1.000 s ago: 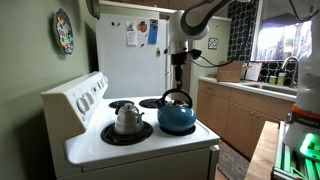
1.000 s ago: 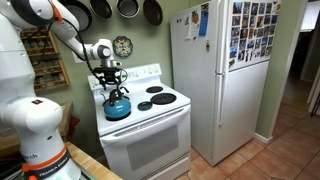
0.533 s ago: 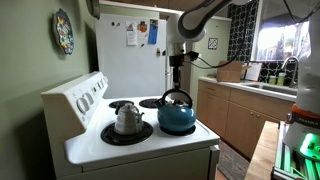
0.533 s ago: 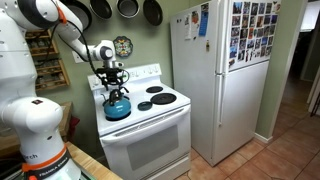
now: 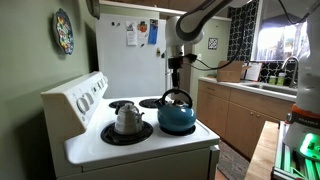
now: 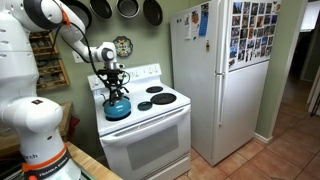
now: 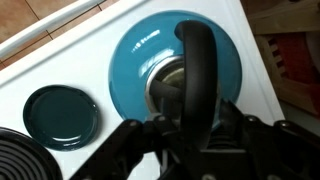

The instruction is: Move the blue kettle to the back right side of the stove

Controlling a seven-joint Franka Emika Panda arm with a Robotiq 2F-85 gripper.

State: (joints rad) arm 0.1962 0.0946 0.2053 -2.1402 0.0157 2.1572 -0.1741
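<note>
Hovering directly above the blue kettle, our gripper straddles the dark handle, which runs between the jaws; they are still closing.

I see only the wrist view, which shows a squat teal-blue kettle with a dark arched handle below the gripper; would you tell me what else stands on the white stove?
Observer: A shiny silver metal pot with a knobbed lid sits on the burner behind the kettle, nearer the back panel.
Operator: Thank you. Is the other side of the stove free?
Observer: Both black coil burners there look bare.
Operator: And what lies beyond them?
Observer: A tall white refrigerator stands right beside the stove.
</note>
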